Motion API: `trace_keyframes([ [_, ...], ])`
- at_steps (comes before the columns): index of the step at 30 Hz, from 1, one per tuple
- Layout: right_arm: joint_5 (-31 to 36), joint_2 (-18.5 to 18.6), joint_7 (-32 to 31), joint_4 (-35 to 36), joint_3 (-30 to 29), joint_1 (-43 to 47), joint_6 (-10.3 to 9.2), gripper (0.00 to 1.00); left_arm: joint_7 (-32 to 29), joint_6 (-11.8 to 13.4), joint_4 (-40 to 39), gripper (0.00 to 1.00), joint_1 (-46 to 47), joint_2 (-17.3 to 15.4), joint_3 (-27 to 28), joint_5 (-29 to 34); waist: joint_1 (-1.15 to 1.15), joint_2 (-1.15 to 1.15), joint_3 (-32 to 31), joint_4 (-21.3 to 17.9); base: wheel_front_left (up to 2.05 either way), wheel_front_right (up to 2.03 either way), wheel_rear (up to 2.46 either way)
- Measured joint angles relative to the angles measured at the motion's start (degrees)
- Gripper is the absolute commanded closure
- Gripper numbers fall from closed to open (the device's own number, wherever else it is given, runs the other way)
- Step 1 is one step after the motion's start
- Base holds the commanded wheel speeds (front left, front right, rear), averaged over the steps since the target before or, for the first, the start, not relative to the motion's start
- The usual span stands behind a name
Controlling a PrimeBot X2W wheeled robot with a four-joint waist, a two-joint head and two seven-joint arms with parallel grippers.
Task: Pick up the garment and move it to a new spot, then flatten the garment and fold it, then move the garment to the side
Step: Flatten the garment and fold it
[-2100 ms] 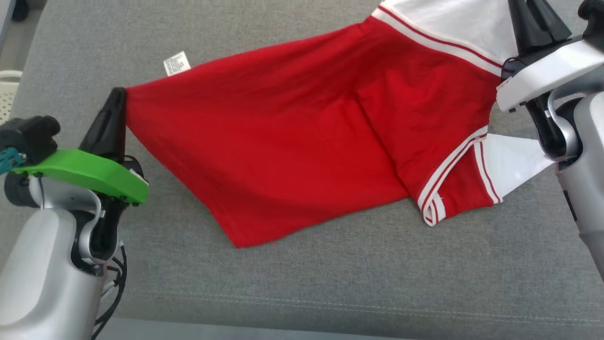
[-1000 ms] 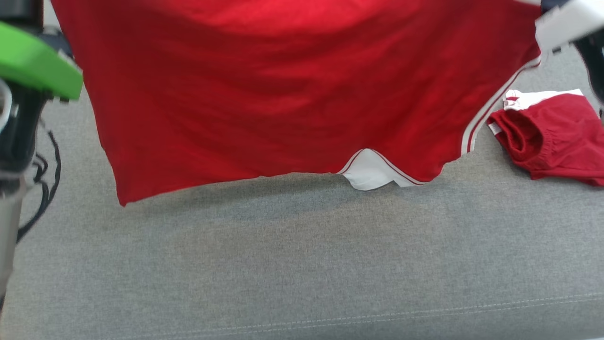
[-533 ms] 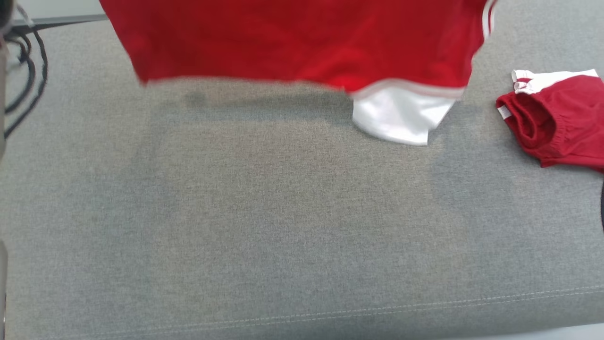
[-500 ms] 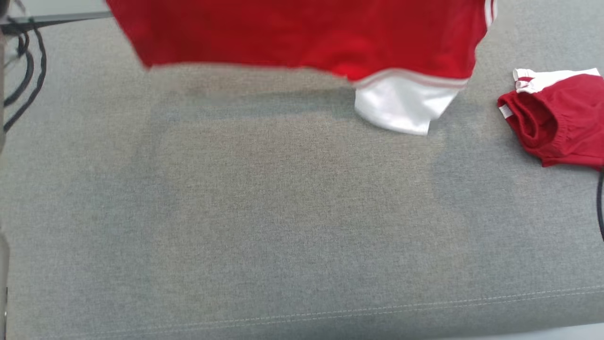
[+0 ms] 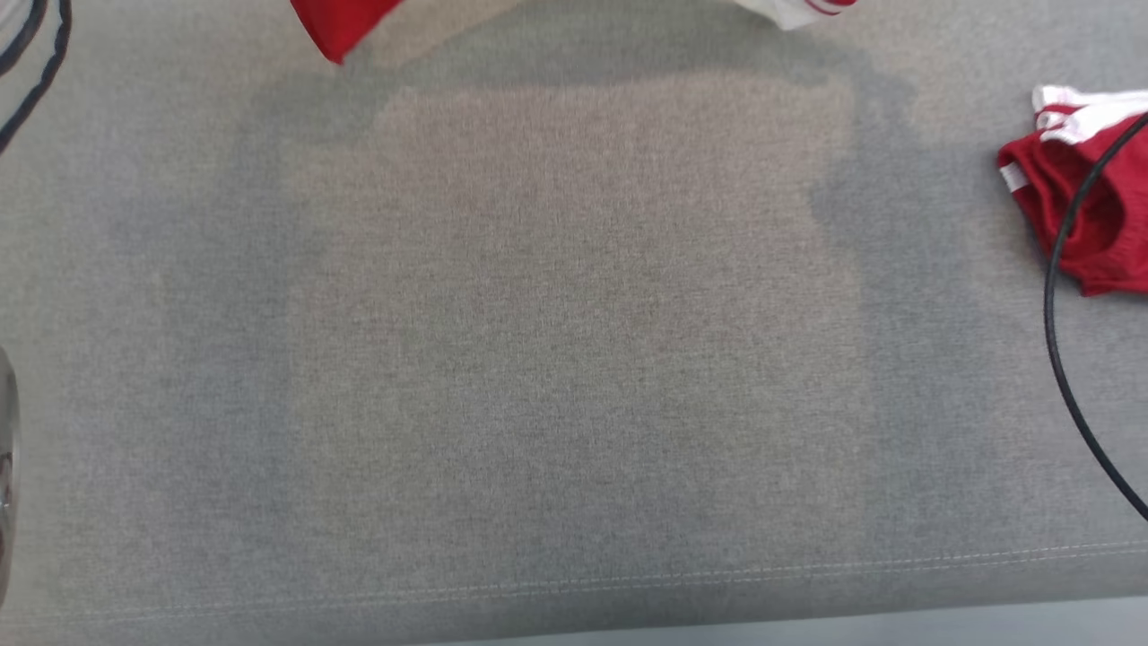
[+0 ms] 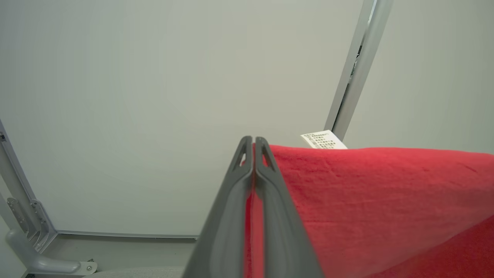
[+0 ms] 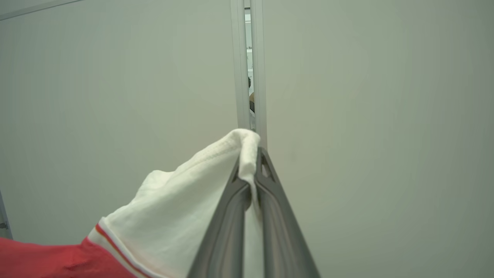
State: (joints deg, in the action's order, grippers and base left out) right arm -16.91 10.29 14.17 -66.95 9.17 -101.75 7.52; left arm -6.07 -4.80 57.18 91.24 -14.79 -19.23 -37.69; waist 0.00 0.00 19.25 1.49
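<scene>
Holding the red knit garment with white striped trim [image 6: 366,193] aloft between the left gripper [image 6: 253,141] and the right gripper [image 7: 252,154].

In the head view, I am seeing the garment's red corner [image 5: 336,27] and a white tip dangling at the top edge, above the grey woven upholstery surface [image 5: 574,314]; a crumpled second red-and-white garment [image 5: 1090,206] is lying far right under a thin black cable [image 5: 1054,296]. In the left wrist view, the jaws are pinching shut on a red edge, with the cloth spreading to their right and a small white care label [image 6: 322,140] just beyond the tips. In the right wrist view, the jaws are clamping the white corner, and the fabric is draping down to their left. I am judging that the long axis is running jaw to jaw, with neither arm nearer, so both should be lowering together.
</scene>
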Motion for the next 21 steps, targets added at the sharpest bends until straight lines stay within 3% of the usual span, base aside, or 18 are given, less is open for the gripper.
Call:
trace_keyframes([
  [8, 1.1, -0.93, -3.67, -5.05, 1.36, 1.38, 0.0, 1.0, 0.35, -2.15, 7.62, 1.0, -1.5, 2.01, -0.56, -2.6, 0.0, 0.0, 5.85, 0.3, 0.0, 0.0, 0.0],
  [12, -2.23, -2.11, -6.19, -4.42, 3.34, 3.57, 0.01, 1.0, 1.88, -2.52, 8.39, 1.0, -3.41, 2.47, -0.62, -4.72, 0.01, 0.0, 8.2, 0.44, 0.0, 0.0, 0.0],
  [17, -10.03, -1.93, -9.11, 2.9, 8.64, 10.85, -0.01, 1.0, 4.25, -2.6, 3.64, 1.0, -8.86, 2.74, -3.37, -6.8, 0.01, 0.0, 10.08, 0.62, 0.0, 0.0, 0.0],
  [21, -19.29, 0.91, -10.91, 12.01, 12.44, 19.89, -0.01, 1.0, 7.83, -2.58, -0.97, 1.0, -15.68, 1.21, -5.14, -9.46, 0.01, 0.0, 10.13, 0.53, 0.0, 0.0, 0.0],
])
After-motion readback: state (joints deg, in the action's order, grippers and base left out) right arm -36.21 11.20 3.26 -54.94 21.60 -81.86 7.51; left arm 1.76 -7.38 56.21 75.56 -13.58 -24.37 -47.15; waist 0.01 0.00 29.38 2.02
